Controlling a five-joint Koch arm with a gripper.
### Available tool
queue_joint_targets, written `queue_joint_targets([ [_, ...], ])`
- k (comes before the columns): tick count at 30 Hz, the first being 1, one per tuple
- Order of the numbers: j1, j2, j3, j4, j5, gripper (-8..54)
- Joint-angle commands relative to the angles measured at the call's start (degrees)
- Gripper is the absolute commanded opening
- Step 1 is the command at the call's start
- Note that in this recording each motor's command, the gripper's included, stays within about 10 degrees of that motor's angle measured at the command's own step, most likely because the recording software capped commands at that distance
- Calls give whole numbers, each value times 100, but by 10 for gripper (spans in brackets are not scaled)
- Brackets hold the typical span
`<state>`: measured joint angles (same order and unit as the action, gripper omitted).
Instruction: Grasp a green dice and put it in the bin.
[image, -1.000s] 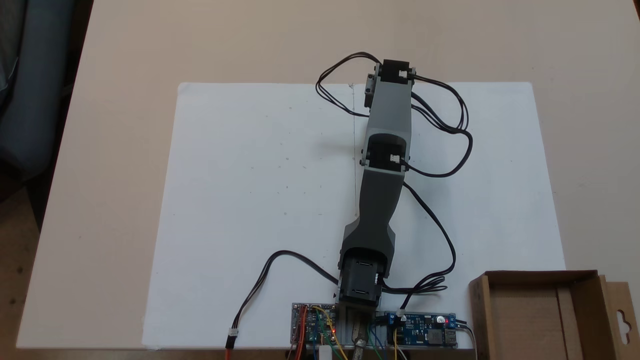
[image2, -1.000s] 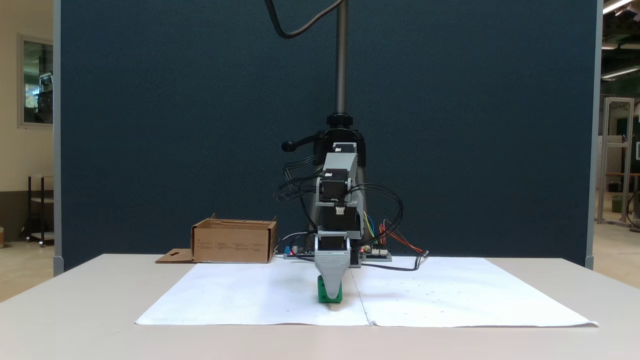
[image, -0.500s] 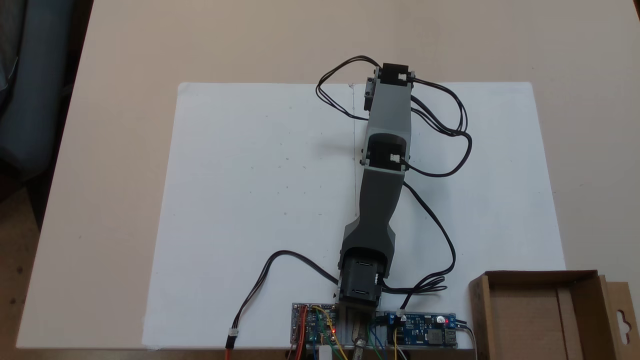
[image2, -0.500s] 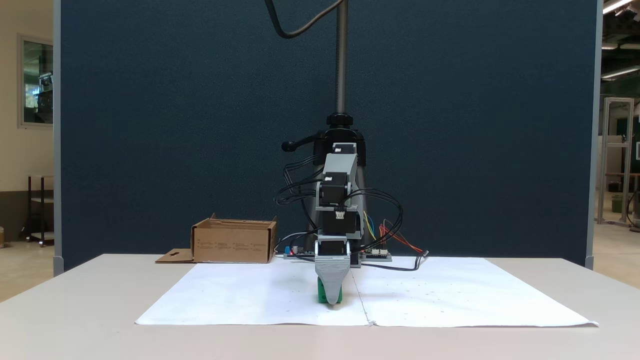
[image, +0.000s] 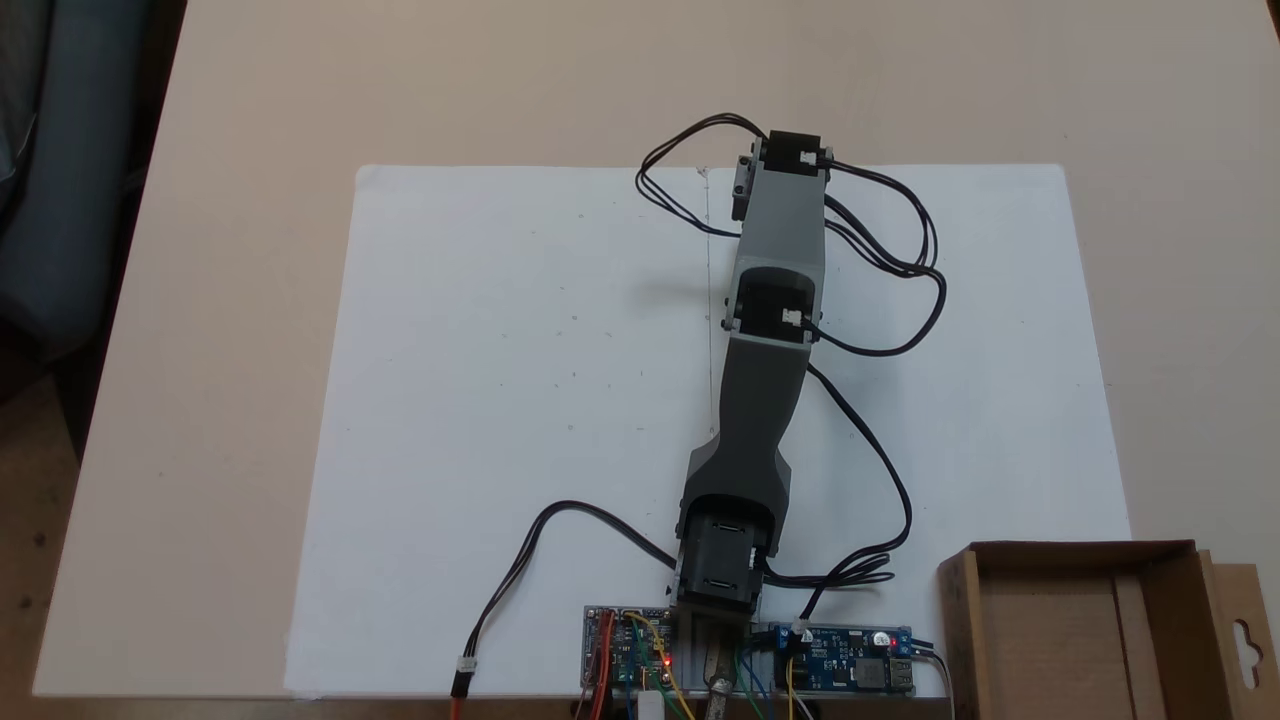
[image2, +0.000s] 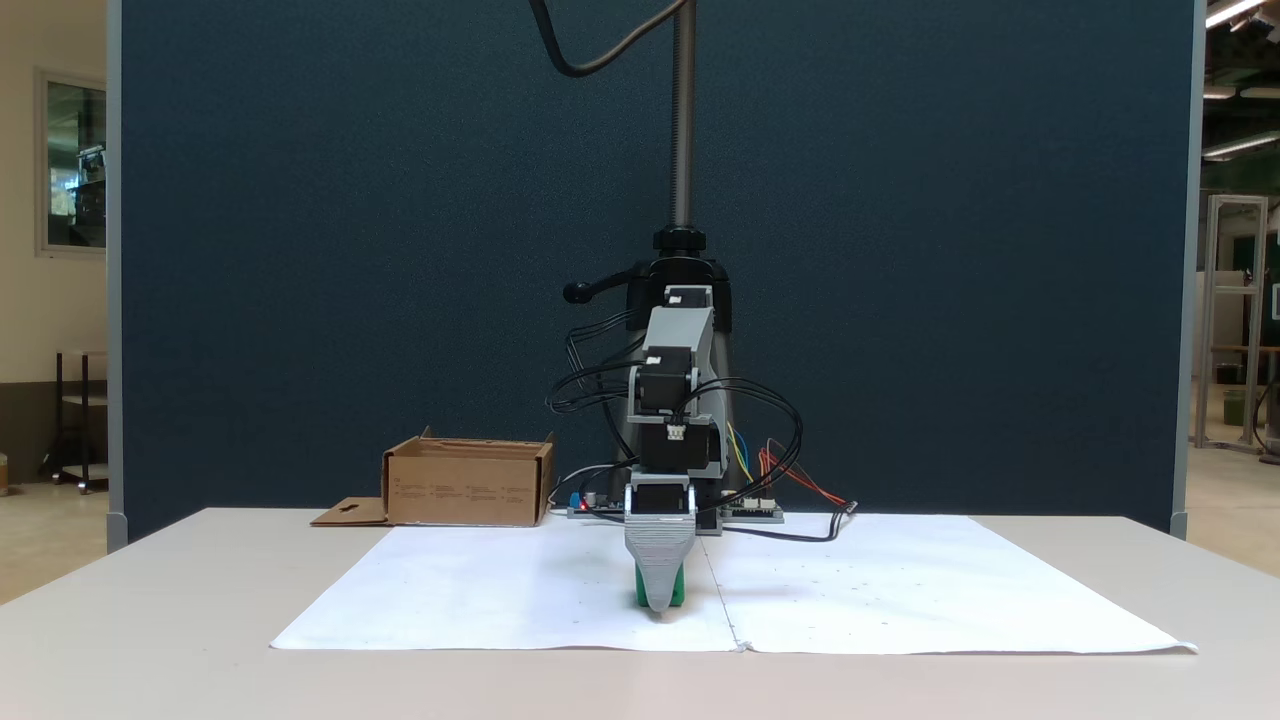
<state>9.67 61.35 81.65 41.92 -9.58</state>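
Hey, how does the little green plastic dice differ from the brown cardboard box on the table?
The small bright green plastic dice is far smaller than the shallow brown cardboard box. The dice sits on the white paper sheet, partly hidden behind the grey gripper; the box stands partly on the sheet at the table's far corner, unobstructed. The dice is a solid cube; the box is open-topped with a flap. Both rest on the table.

The gripper now sits lower than a second ago. It hides more of the green dice.

Cams: one overhead, one low front, facing arm.
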Motion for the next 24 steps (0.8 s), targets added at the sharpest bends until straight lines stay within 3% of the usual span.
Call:
queue_joint_targets([
  [1,79,149,-44,-123,378,425],
  [24,141,149,123,-272,378,395],
])
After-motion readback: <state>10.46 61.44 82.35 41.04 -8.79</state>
